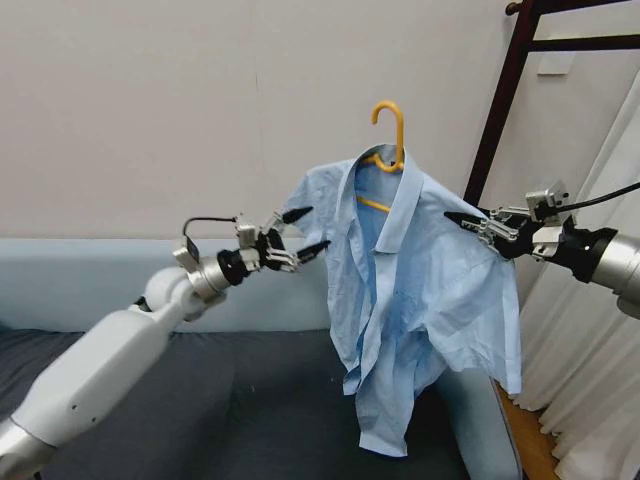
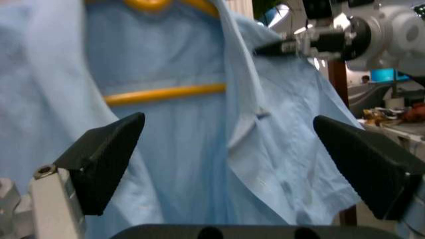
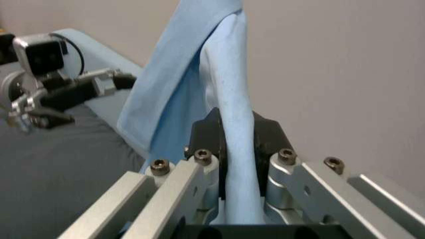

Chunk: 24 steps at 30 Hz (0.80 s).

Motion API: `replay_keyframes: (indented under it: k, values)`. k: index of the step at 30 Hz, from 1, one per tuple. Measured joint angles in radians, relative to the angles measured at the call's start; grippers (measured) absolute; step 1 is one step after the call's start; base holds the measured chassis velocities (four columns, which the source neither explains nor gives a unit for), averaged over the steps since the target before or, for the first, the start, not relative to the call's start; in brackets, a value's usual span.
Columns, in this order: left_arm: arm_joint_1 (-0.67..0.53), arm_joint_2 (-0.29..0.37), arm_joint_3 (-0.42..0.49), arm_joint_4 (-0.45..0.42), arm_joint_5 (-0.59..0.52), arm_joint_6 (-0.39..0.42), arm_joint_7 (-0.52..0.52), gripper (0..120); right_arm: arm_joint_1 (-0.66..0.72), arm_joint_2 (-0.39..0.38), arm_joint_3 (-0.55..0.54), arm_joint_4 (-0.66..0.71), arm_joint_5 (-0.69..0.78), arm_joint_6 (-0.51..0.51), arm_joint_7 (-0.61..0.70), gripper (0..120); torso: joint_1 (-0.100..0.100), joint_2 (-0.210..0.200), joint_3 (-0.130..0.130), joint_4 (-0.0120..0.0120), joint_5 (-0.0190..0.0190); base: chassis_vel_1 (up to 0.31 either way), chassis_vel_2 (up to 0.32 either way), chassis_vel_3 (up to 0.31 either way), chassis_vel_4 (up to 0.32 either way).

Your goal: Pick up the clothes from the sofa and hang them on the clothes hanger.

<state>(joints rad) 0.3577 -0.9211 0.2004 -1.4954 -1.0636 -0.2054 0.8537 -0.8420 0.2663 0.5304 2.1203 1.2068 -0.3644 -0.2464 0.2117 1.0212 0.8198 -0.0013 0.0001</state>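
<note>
My right gripper (image 3: 232, 134) had its jaws closed tight on a fold of the light blue shirt (image 1: 420, 300). The cloth ran straight up between the two black pads, and that pinch sat at the shirt's shoulder on my right side. I judged this one grip was carrying the garment, because nothing else had hold of it. My left gripper (image 1: 312, 230) stood with its jaws spread wide and empty, level with the opposite shoulder and just beside the cloth. I could not tell whether a fingertip brushed it. In its wrist view the open pads framed the shirt front and collar, which suggested it was lined up to take the shirt's front edge. The yellow hanger (image 1: 392, 125) was already inside the shirt, its bar showing through the open collar. Its hook stood up above the neckline, hooked on nothing. The shirt hung in the air above the right end of the sofa (image 1: 250, 400), its tail dangling in front of the armrest. The dark wooden clothes rack (image 1: 505, 95) rose behind my right arm, up and to the right of the hook, so the hanging itself was not yet done.
</note>
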Motion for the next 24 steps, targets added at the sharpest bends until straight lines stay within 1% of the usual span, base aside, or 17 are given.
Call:
replay_keyframes:
  k: [1, 3, 5, 6, 7, 11, 12, 15, 16, 18, 19, 20, 21, 23, 24]
  values:
    - [0.000, 0.000, 0.000, 0.000, 0.000, 0.000, 0.000, 100, 0.000, 0.000, 0.000, 0.000, 0.000, 0.000, 0.000, 7, 0.000, 0.000, 0.000, 0.0000, 0.0000, 0.000, 0.000, 0.000, 0.000]
    - [0.012, -0.040, 0.021, 0.030, 0.047, 0.000, 0.015, 100, -0.012, 0.001, 0.001, -0.003, -0.005, 0.004, -0.005, 7, 0.000, 0.000, 0.000, 0.0001, 0.0000, 0.000, 0.000, 0.000, 0.000]
    - [0.013, -0.068, 0.039, 0.049, 0.059, -0.001, 0.021, 93, -0.013, 0.003, 0.001, -0.006, -0.007, 0.006, -0.012, 7, 0.000, 0.000, 0.000, 0.0001, -0.0001, 0.000, 0.000, 0.000, 0.000]
    - [0.013, -0.068, 0.039, 0.049, 0.059, -0.001, 0.021, 93, -0.013, 0.003, 0.001, -0.006, -0.007, 0.006, -0.012, 7, 0.000, 0.000, 0.000, 0.0001, -0.0001, 0.000, 0.000, 0.000, 0.000]
    - [0.012, -0.077, 0.047, 0.055, 0.061, -0.001, 0.023, 90, -0.012, 0.005, -0.001, -0.007, -0.007, 0.007, -0.014, 7, 0.000, 0.000, 0.000, 0.0001, -0.0002, 0.000, 0.000, 0.000, 0.000]
    - [-0.007, -0.109, 0.092, 0.088, 0.053, -0.001, 0.043, 72, 0.014, 0.015, -0.025, -0.011, -0.004, 0.010, -0.021, 7, 0.000, 0.000, 0.000, 0.0002, 0.0000, 0.000, 0.000, 0.000, 0.000]
    - [-0.007, -0.109, 0.092, 0.088, 0.053, -0.001, 0.043, 72, 0.014, 0.015, -0.025, -0.011, -0.004, 0.010, -0.021, 7, 0.000, 0.000, 0.000, 0.0002, 0.0000, 0.000, 0.000, 0.000, 0.000]
    - [-0.017, -0.136, 0.108, 0.115, 0.025, 0.000, 0.051, 58, 0.036, 0.018, -0.041, -0.017, 0.004, 0.010, -0.024, 7, 0.000, 0.000, 0.000, 0.0003, -0.0002, 0.000, 0.000, 0.000, 0.000]
    - [-0.017, -0.136, 0.108, 0.115, 0.025, 0.000, 0.051, 58, 0.036, 0.018, -0.041, -0.017, 0.004, 0.010, -0.024, 7, 0.000, 0.000, 0.000, 0.0003, -0.0002, 0.000, 0.000, 0.000, 0.000]
    - [-0.027, -0.146, 0.110, 0.129, 0.015, 0.000, 0.057, 47, 0.041, 0.018, -0.043, -0.021, 0.004, 0.011, -0.025, 7, 0.000, 0.000, 0.000, 0.0001, -0.0002, 0.000, 0.000, 0.000, 0.000]
    - [-0.032, -0.147, 0.110, 0.133, 0.009, 0.000, 0.060, 43, 0.041, 0.018, -0.044, -0.024, 0.004, 0.011, -0.026, 7, 0.000, 0.000, 0.000, 0.0000, -0.0001, 0.000, 0.000, 0.000, 0.000]
    - [-0.036, -0.147, 0.110, 0.135, 0.005, 0.000, 0.062, 41, 0.041, 0.019, -0.044, -0.025, 0.003, 0.011, -0.027, 7, 0.000, 0.000, 0.000, 0.0000, -0.0001, 0.000, 0.000, 0.000, 0.000]
    - [-0.036, -0.147, 0.110, 0.135, 0.005, 0.000, 0.062, 41, 0.041, 0.019, -0.044, -0.025, 0.003, 0.011, -0.027, 7, 0.000, 0.000, 0.000, 0.0000, -0.0001, 0.000, 0.000, 0.000, 0.000]
    - [-0.043, -0.144, 0.110, 0.138, 0.000, 0.000, 0.068, 29, 0.041, 0.021, -0.044, -0.031, 0.001, 0.012, -0.027, 7, 0.000, 0.000, 0.000, 0.0001, -0.0002, 0.000, 0.000, 0.000, 0.000]
    - [-0.046, -0.142, 0.109, 0.139, -0.001, 0.000, 0.072, 26, 0.041, 0.021, -0.044, -0.034, -0.001, 0.012, -0.027, 7, 0.000, 0.000, 0.000, 0.0002, -0.0001, 0.000, 0.000, 0.000, 0.000]
